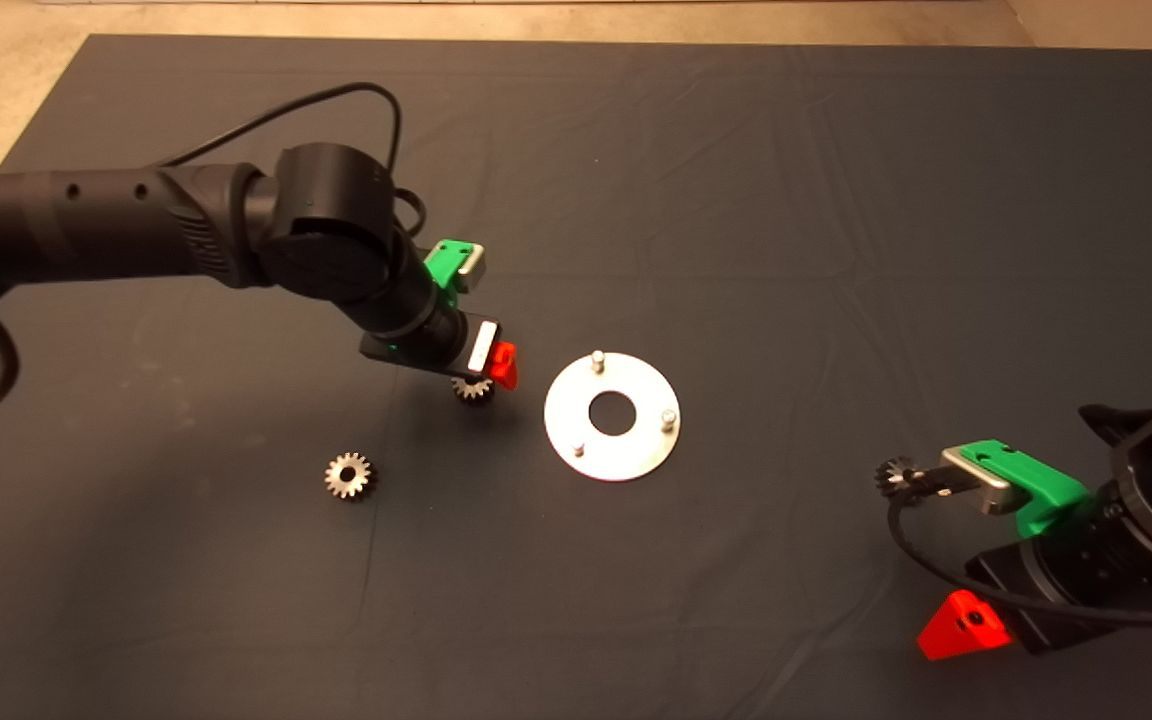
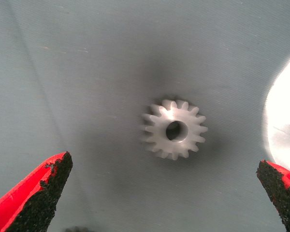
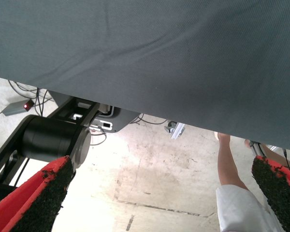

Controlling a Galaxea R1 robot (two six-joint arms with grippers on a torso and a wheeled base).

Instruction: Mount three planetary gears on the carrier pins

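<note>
The shiny ring-shaped disc (image 1: 612, 452) lies mid-mat with three bare carrier pins (image 1: 597, 358) standing on it. My left gripper (image 1: 484, 372) hovers just left of the disc, open, directly above one planetary gear (image 1: 473, 389). In the left wrist view that gear (image 2: 174, 129) lies flat on the mat between my spread fingers (image 2: 38, 193), untouched; the disc's edge (image 2: 285, 116) shows beside it. A second gear (image 1: 350, 476) lies further left. A third gear (image 1: 896, 472) lies at the right, partly hidden by my parked right gripper (image 1: 976, 560), which is open.
The right wrist view looks past the mat's edge (image 3: 135, 92) at the floor, with a black machine base (image 3: 53, 137) and a person's leg (image 3: 227, 164). The left arm's cable (image 1: 336, 100) loops above the mat.
</note>
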